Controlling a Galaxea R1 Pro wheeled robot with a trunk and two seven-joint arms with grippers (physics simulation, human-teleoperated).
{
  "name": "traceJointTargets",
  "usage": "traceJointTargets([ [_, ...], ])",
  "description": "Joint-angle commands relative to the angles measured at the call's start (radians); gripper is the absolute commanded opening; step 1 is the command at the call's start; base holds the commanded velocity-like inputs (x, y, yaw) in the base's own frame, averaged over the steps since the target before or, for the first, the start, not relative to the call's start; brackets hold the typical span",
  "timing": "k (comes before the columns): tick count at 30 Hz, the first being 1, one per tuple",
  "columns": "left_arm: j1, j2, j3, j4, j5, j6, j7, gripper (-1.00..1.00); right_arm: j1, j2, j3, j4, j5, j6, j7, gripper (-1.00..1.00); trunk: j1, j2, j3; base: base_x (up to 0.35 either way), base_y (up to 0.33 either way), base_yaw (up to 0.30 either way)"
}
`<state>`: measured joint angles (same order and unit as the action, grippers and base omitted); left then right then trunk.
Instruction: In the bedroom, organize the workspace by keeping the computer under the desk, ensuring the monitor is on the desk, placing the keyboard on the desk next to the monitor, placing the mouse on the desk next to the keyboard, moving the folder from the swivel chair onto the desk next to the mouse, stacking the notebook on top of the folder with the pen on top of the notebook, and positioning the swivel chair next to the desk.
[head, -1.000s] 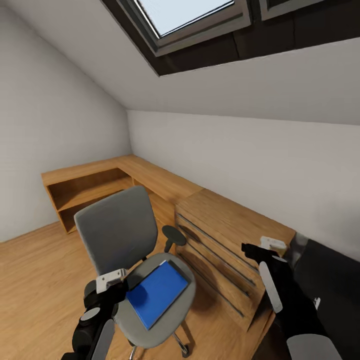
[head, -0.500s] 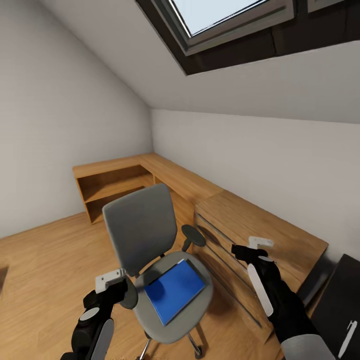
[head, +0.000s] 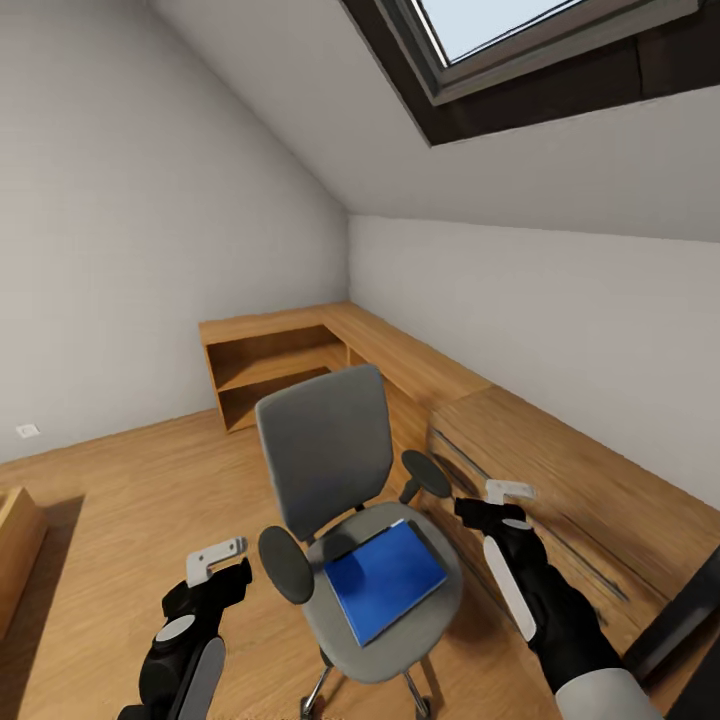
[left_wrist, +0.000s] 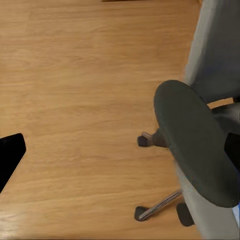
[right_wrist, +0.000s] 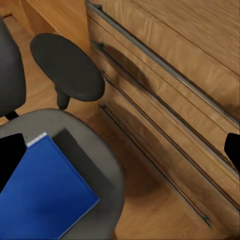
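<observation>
The light wooden drawer cabinet runs along the wall, with the grey padded swivel chair just beside it. The bright blue flat folder lies on its seat. Both black arms reach forward, left gripper near one armrest, right gripper by the other; finger spacing can't be told.
</observation>
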<state>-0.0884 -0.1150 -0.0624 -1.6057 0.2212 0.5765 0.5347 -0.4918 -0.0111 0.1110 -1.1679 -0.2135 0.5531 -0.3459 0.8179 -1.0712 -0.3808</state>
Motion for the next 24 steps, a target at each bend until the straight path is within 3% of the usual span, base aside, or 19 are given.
traceJointTargets([
  [1,-0.001,0.000,0.003,-0.001,0.010,0.002,0.010,1.00,-0.001,-0.001,0.005,-0.001,-0.010,0.003,-0.010,1.00,0.000,-0.001,-0.002,0.000,0.000,0.279],
  [13,-0.001,0.000,0.059,-0.002,0.011,0.003,0.009,1.00,-0.001,-0.001,0.027,0.039,-0.009,-0.083,-0.009,1.00,0.000,-0.001,-0.009,0.000,0.000,0.278],
  [24,-0.002,0.000,0.070,-0.002,0.011,0.003,0.008,1.00,-0.001,-0.001,0.050,0.047,-0.009,-0.092,-0.008,1.00,0.000,-0.001,-0.016,0.000,0.000,0.274],
])
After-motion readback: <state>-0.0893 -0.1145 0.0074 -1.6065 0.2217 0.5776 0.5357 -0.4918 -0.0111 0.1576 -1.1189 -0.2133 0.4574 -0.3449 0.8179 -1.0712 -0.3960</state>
